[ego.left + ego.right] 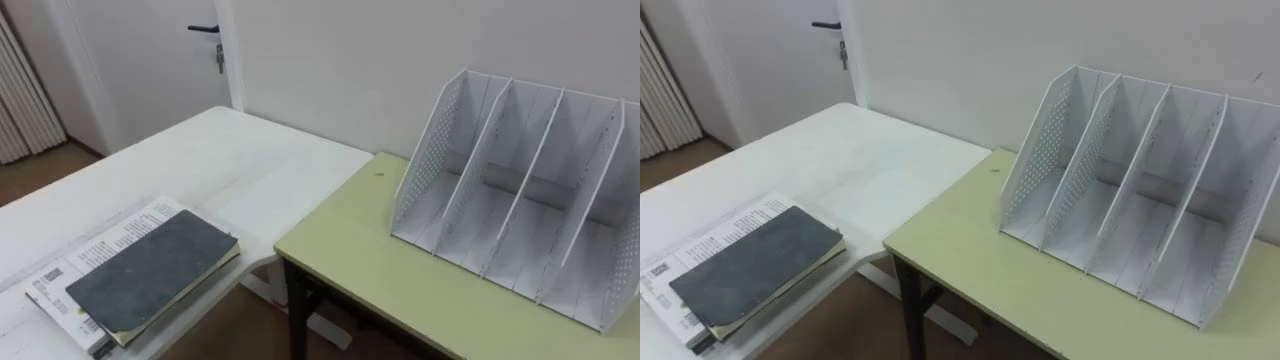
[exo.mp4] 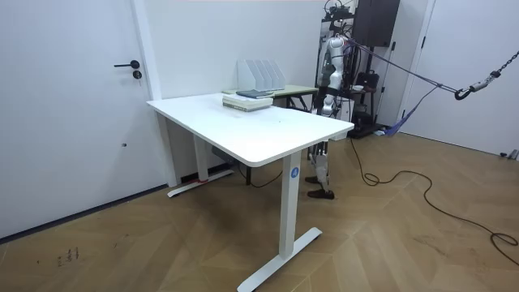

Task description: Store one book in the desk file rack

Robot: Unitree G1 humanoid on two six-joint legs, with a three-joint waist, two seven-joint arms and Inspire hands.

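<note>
White table (image 1: 230,160): book (image 1: 150,270) on printed booklet (image 1: 105,238)

Robot upright; left arm hangs by torso, left robot hand (image 2: 323,101) at hip.

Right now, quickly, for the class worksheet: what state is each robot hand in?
Left robot hand: cannot be told.
Right robot hand: cannot be told.

The file rack (image 1: 520,210) looks like smooth matt white plastic, its end wall perforated. Well left of it, the book (image 1: 150,268) has a matt, mottled grey cover and lies on printed paper (image 1: 90,248). The white surface (image 1: 230,160) is smooth and faintly glossy, the green surface (image 1: 360,250) under the rack smooth and matt.
</note>
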